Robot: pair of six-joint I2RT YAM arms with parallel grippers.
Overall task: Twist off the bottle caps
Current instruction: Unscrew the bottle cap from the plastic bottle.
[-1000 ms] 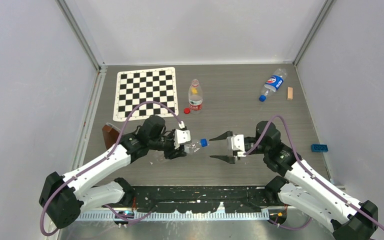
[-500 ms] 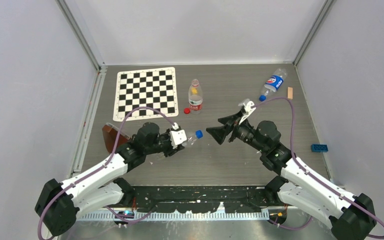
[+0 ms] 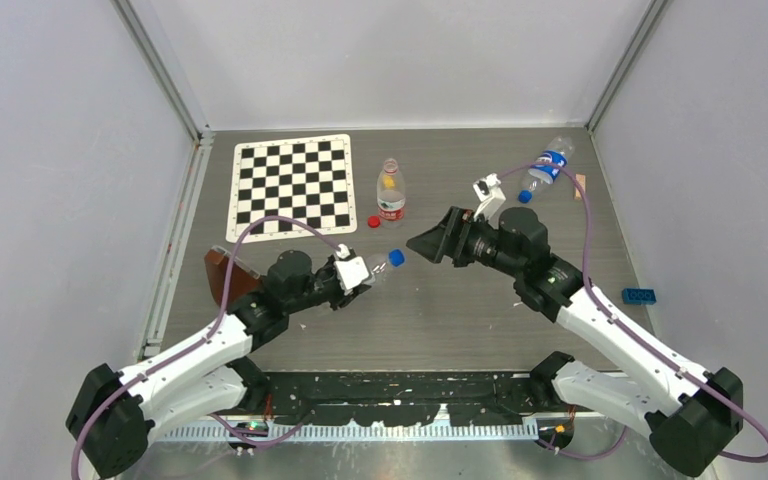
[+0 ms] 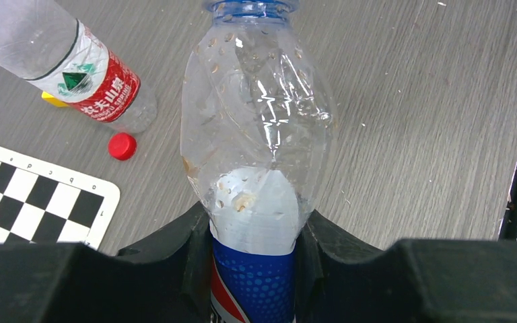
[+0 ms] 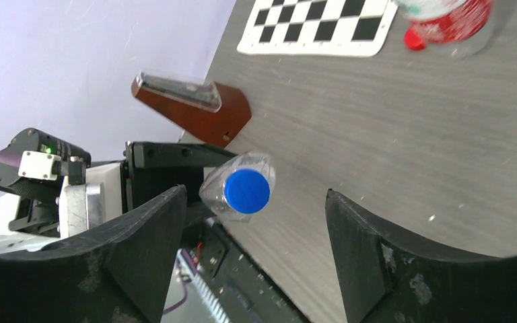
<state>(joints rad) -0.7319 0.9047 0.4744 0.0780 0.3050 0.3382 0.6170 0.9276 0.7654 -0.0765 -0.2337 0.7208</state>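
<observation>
The left gripper clasps a small clear plastic bottle, whose round blue screw cap points toward the right gripper. That gripper's dark fingers stand near the cap without touching it. Behind them a clear bottle with a red-and-white label stands upright, a loose round red cap just beside its base. A black-and-white checkered mat lies far left. A blue-labelled clear bottle lies on its side far right.

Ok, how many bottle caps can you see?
3. A small round red plastic cap lies loose beside the red-labelled clear bottle; one blue cap tops the clear bottle held by the left fingers; another tops the blue-labelled bottle lying far right.
</observation>
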